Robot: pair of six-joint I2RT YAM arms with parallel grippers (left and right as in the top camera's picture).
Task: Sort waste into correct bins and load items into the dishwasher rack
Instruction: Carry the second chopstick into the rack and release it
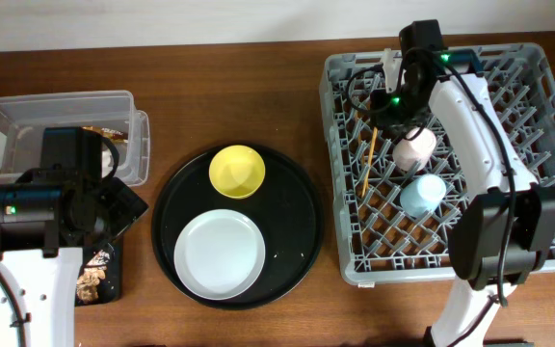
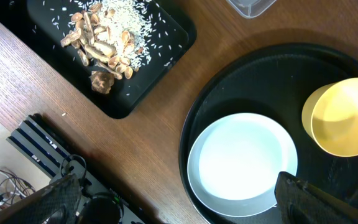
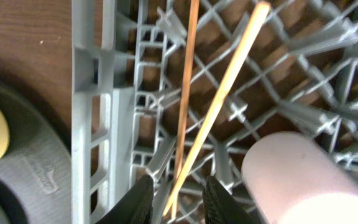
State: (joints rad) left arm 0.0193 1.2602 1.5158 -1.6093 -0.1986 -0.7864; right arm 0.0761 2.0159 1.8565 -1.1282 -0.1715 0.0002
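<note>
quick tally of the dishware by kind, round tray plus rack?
plate: 1
yellow bowl: 1
cups: 2, pink cup and blue cup
chopsticks: 2
Total: 6

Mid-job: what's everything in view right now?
dishwasher rack: 1, grey, right
chopsticks: 2, wooden, in rack
pink cup: 1, pink, in rack
blue cup: 1, blue, in rack
round tray: 1, black, centre
bowl: 1, yellow, on round tray
plate: 1, white, on round tray
tub: 1, clear, far left
rectangular tray: 1, black, left
food scraps: pile, pale/brown, rectangular tray
left gripper: 1, black, open, left
right gripper: 1, black, open around chopsticks
</note>
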